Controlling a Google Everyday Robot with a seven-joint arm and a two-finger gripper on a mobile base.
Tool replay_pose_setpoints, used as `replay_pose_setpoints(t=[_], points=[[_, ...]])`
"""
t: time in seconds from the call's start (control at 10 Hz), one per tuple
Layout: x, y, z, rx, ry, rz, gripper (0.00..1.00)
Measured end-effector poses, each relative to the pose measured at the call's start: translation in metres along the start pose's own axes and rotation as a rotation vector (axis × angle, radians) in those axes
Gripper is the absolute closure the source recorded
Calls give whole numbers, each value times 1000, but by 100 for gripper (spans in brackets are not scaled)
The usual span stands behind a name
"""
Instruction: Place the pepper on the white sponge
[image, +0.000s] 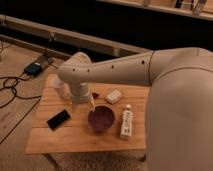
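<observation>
The gripper (84, 104) is held well above the wooden table (50, 141), left of the pepper (95, 95); it is partly open. The pepper (a small red speck) is seen on the tabletop near the white sponge (114, 96), behind the purple bowl (101, 119).

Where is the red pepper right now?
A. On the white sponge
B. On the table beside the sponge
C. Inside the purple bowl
B: the pepper lies on the table, apart from the white sponge, with the gripper well above the table, behind the purple bowl.
</observation>
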Motion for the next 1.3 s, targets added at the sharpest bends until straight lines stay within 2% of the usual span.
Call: replay_pose_setpoints(t=[0.8, 1.0, 1.3], points=[[-4, -2, 2, 7, 0, 4, 35], [-25, -8, 11, 40, -6, 8, 35], [-61, -13, 29, 92, 1, -44, 35]])
